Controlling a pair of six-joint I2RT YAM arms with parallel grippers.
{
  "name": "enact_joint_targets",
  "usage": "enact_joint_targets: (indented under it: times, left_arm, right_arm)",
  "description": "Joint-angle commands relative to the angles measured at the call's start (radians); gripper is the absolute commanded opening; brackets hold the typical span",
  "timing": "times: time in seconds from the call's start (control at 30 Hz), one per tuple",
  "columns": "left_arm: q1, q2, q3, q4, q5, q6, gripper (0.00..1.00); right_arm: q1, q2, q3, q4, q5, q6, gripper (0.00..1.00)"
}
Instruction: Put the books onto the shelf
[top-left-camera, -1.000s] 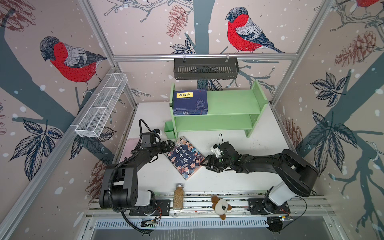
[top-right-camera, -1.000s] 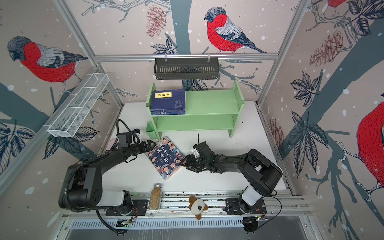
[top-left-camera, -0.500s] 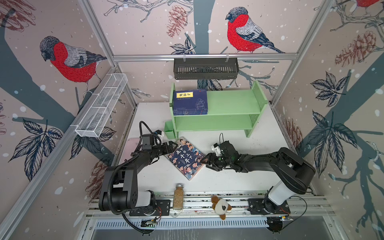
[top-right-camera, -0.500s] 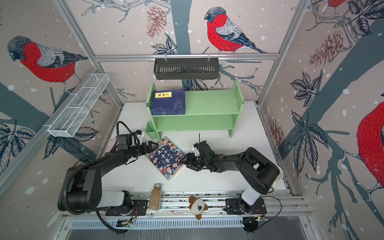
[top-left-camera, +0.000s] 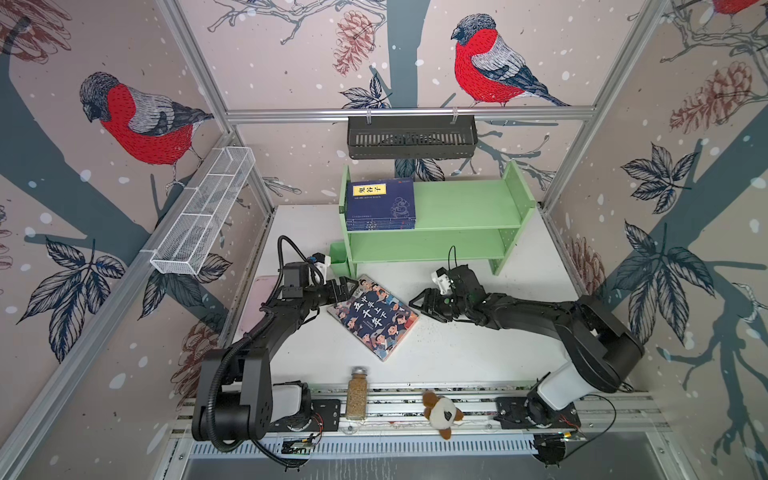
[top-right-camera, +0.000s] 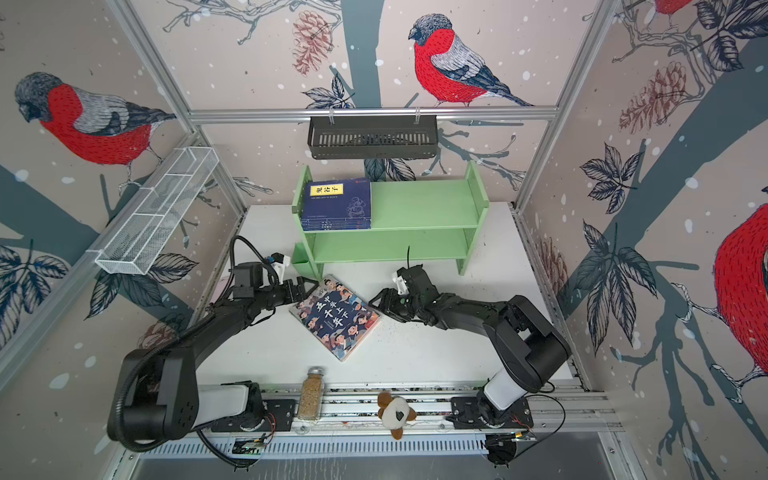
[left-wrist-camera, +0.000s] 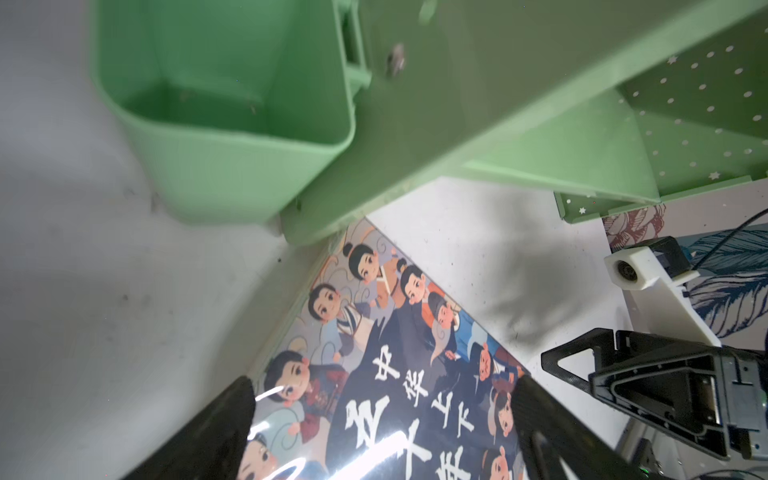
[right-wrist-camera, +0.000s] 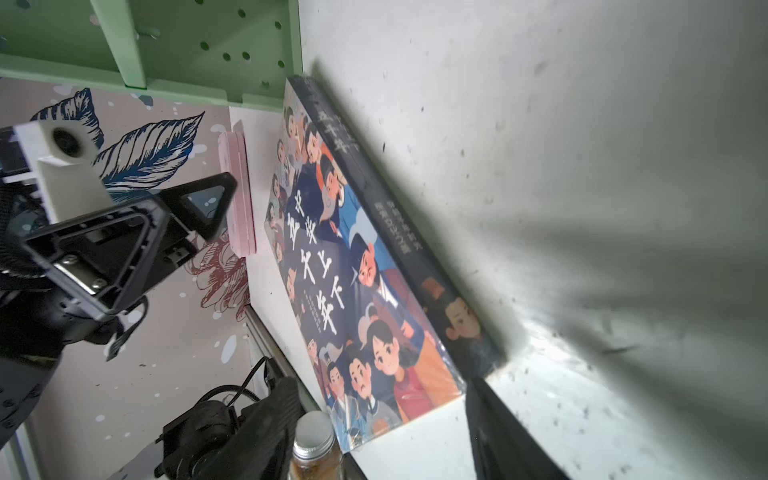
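A black slotted basket (top-left-camera: 411, 137) hangs on the rear rail (top-left-camera: 291, 113); a white wire mesh basket (top-left-camera: 203, 212) is mounted on the left frame bar (top-left-camera: 120, 291). A glass jar (top-left-camera: 357, 392) lies on its side on the front rail (top-left-camera: 399, 405), with a plush toy (top-left-camera: 442, 413) near it. A flat pink item (top-left-camera: 254, 309) lies at the table's (top-left-camera: 457, 353) left edge.

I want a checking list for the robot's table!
Surface: white tabletop, dark specks.
Job's things: stack of navy-blue books on light green two-tier shelf, top board; cartoon-cover book flat on tabletop.
Clutter: glass jar with silver lid, brown-and-white plush toy, by front rail; pink flat item.
Grippers: left gripper open at that book's corner; right gripper open beside it.
Cables: black hose looping over left arm.
Surroundings: bird-print walls, black slotted basket, white wire mesh basket.
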Motion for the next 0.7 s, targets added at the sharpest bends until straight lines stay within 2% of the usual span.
enact_joint_targets:
  times: [0.0,0.13,0.3,0.4,0.67]
  left_arm:
    - [0.004,-0.049,0.026,-0.065,-0.066,0.021,0.96]
    - [0.010,-0.061,0.049,-0.139,-0.088,0.000,0.96]
    - [0.076,-0.058,0.069,-0.197,-0.093,-0.062,0.96]
    - [0.104,-0.047,0.049,-0.191,-0.083,-0.056,0.96]
    - [0.106,-0.025,-0.052,-0.043,-0.032,-0.096,0.96]
  right_arm:
    - [-0.026,0.007,0.025,-0.103,-0.006,-0.142,0.65]
    - [-0.048,0.016,0.053,-0.124,-0.016,-0.201,0.65]
    - [-0.050,0.029,0.085,-0.139,-0.022,-0.242,0.64]
    - [-0.046,0.028,0.077,-0.138,-0.037,-0.214,0.64]
    - [0.002,-0.070,-0.026,-0.113,-0.063,-0.100,0.65]
